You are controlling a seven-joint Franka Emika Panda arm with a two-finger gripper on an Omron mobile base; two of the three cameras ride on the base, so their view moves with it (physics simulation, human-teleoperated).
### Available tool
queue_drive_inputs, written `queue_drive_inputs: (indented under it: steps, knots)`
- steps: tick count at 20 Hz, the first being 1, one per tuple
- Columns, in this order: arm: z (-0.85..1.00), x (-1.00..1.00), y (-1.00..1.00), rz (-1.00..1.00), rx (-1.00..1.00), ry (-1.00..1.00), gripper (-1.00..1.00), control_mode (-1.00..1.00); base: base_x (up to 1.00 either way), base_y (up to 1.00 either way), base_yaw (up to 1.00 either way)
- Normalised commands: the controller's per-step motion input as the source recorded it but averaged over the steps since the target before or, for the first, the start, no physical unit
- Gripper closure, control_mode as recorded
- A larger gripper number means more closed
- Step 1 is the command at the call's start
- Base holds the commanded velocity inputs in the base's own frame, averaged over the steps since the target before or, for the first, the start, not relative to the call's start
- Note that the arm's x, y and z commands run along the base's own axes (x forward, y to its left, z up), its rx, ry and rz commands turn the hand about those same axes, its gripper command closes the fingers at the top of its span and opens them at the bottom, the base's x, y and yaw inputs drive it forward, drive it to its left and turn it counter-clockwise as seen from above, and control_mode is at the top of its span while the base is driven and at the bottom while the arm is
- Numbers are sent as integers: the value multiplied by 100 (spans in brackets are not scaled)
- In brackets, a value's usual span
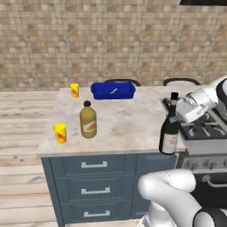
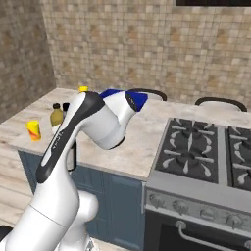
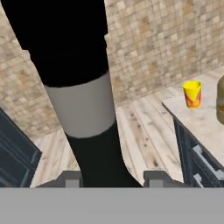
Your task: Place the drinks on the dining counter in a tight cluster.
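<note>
The wine bottle hangs at the right of the left base view, in front of the desk's front edge, just left of its right corner, its base at about the level of the stone edge and over the blue drawer fronts, not on the top. The tool is closed on its neck: in the hand view the dark neck and grey label fill the left half, rising between the two finger tips. The amber bottle stands left of centre on the desk, well apart from the wine bottle, with a yellow cup near it at the lower left and another yellow cup further back beside a blue container. A stove adjoins the desk on the right.

The grip is high on a slim neck, so I judge the heavy body could swing or slip during travel. Its low base may also strike the desk edge if moved left without lifting first. Setting it down tight could knock the amber bottle or the near cup.
</note>
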Motion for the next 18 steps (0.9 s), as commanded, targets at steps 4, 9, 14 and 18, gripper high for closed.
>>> queue_drive_inputs:
  steps: [4, 9, 14, 18]
  knots:
    - [0, 0, 0, 0, 0, 0, 100, 100, 62, 64, -28]
    - [0, 0, 0, 0, 0, 0, 100, 100, 13, 54, -21]
    - [0, 0, 0, 0, 0, 0, 100, 100, 25, 34, -11]
    - [0, 0, 0, 0, 0, 0, 100, 100, 93, 7, -3]
